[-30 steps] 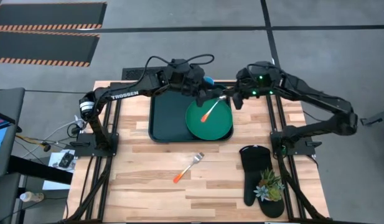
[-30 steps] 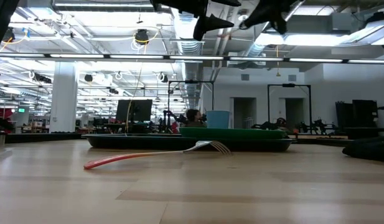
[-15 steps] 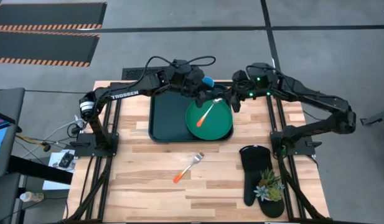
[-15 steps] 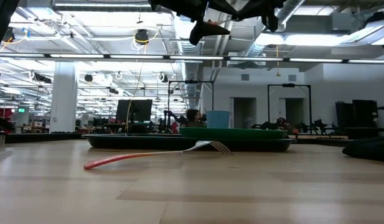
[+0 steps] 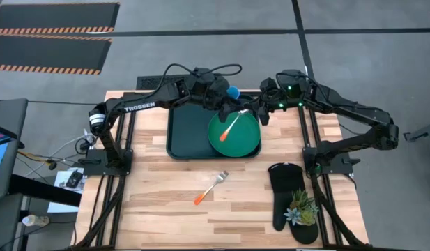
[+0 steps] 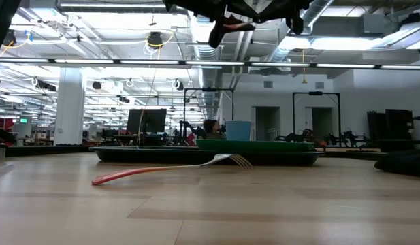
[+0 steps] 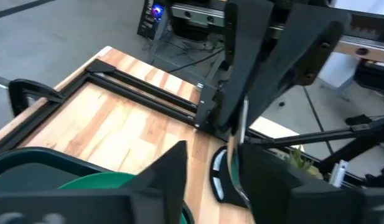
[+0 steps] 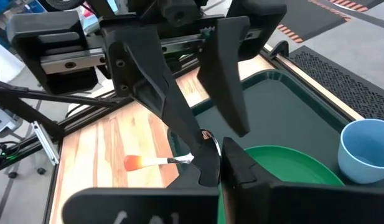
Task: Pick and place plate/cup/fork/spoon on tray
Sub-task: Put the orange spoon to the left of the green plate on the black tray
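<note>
The spoon (image 5: pixel 232 127) is in the air over the green plate (image 5: pixel 248 141), which lies at the right end of the dark green tray (image 5: pixel 183 132). My right gripper (image 5: pixel 257 111) is shut on the spoon's metal end. My left gripper (image 5: pixel 227 106) is open just left of it, with its fingers (image 7: pixel 170 177) on either side of the spoon's metal stem (image 7: pixel 242 134); I cannot tell whether they touch it. The blue cup (image 5: pixel 233 90) stands at the tray's far edge. The fork (image 5: pixel 211 188) lies flat on the table near the tray. My right gripper pinches the spoon's metal end (image 8: pixel 187 160) between its two fingers, coming from the table's right. The fingers hide the exact place of contact. The spoon is lifted clear, and its orange handle (image 8: pixel 133 163) slants down toward the table's near left, above the plate.
A black oven mitt (image 5: pixel 288 194) and a small potted plant (image 5: pixel 302 209) lie at the near right of the table. Bare wood lies around the fork and at the near left.
My right gripper has carried the spoon a little toward the table's left, closer to my left gripper. The spoon stays lifted and slanted over the plate. My left arm has shifted slightly, so more of the blue cup shows.
</note>
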### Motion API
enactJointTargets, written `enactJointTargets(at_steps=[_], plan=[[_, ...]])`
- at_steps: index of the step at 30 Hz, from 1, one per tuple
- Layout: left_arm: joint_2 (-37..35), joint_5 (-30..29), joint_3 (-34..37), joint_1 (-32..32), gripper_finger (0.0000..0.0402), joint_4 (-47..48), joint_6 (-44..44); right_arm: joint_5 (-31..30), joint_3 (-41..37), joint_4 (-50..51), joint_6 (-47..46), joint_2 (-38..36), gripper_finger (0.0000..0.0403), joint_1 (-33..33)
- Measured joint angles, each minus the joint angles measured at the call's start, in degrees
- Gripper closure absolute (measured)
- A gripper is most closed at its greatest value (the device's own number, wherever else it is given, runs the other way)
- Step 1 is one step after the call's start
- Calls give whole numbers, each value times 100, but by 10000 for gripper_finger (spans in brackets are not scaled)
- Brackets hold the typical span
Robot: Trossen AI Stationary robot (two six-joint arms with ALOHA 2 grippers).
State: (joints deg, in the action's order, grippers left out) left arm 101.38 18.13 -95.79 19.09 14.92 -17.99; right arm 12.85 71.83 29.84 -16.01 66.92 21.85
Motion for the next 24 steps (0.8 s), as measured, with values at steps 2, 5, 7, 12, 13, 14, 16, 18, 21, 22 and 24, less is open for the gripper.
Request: enactJointTargets(at_steps=[2,5,7,12,13,14,16,18,21,22,24], plan=[[-4,151,0,0,314,-2,43,35,0,-17,10,0,399,-2],[-7,333,0,-6,353,-41,67,74,0,-56,86,0,399,-2],[-7,285,0,-36,382,-48,31,72,-1,-87,90,0,394,0],[-17,-64,-4,-95,399,-58,16,65,-11,-260,89,0,363,3],[-17,-98,-4,-100,400,-72,-13,66,-11,-304,92,0,357,4],[-17,-113,-4,-103,400,-82,-58,67,-11,-335,103,0,350,4],[-17,-146,-4,-107,401,-116,-208,61,-11,-384,178,0,337,2],[-17,-195,-4,-104,401,-179,-386,56,-9,-460,264,-8,322,6],[-17,-249,-8,-55,401,-280,-532,62,-11,-662,264,-85,295,117],[-17,-258,-11,-36,401,-275,-563,71,-11,-759,257,-134,285,164],[-12,-308,-4,6,401,-190,-719,84,2,-932,252,-257,265,266]])
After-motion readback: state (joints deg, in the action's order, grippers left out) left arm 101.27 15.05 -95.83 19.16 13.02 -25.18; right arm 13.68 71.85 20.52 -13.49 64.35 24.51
